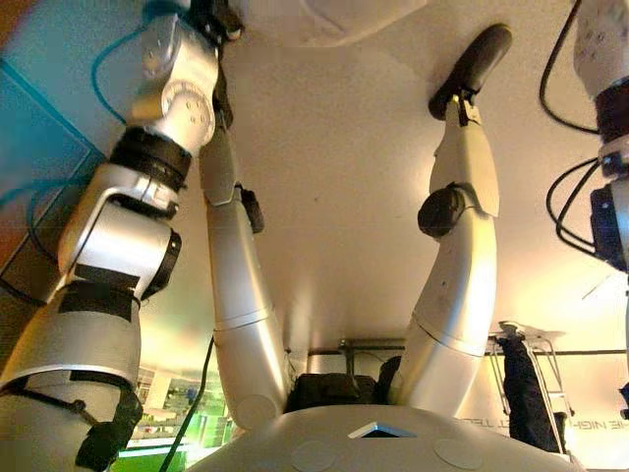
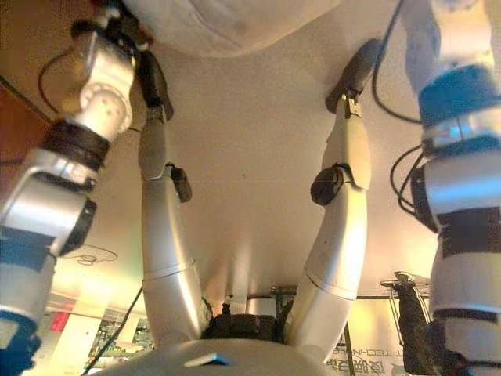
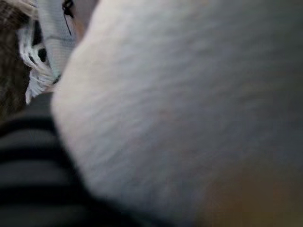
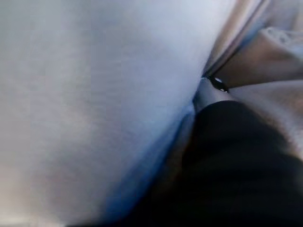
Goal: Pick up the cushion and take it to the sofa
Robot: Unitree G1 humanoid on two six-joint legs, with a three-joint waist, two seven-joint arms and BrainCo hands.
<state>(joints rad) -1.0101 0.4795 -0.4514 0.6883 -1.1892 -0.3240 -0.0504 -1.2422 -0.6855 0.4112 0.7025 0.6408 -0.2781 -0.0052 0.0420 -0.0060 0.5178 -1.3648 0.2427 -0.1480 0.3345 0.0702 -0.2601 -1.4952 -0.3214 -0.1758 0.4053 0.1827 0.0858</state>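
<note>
A white cushion [image 1: 324,20] shows at the top edge of the eye views, between my two arms. It fills most of the left wrist view as a soft white bulk [image 3: 189,94] pressed close against my left hand [image 3: 28,165], of which only the dark ribbed cover shows. In the right wrist view the same cushion [image 4: 94,94] lies against my right hand [image 4: 236,161], again showing only its dark cover. Both hands sit at the cushion's sides.
A grey-white fringed cloth [image 3: 47,42] lies on a brown woven surface [image 3: 9,56] past the cushion. Beige folded fabric [image 4: 265,61] shows beyond my right hand. Behind me stand a metal stepladder [image 1: 541,364] and a dark shape [image 1: 324,388] on the pale floor.
</note>
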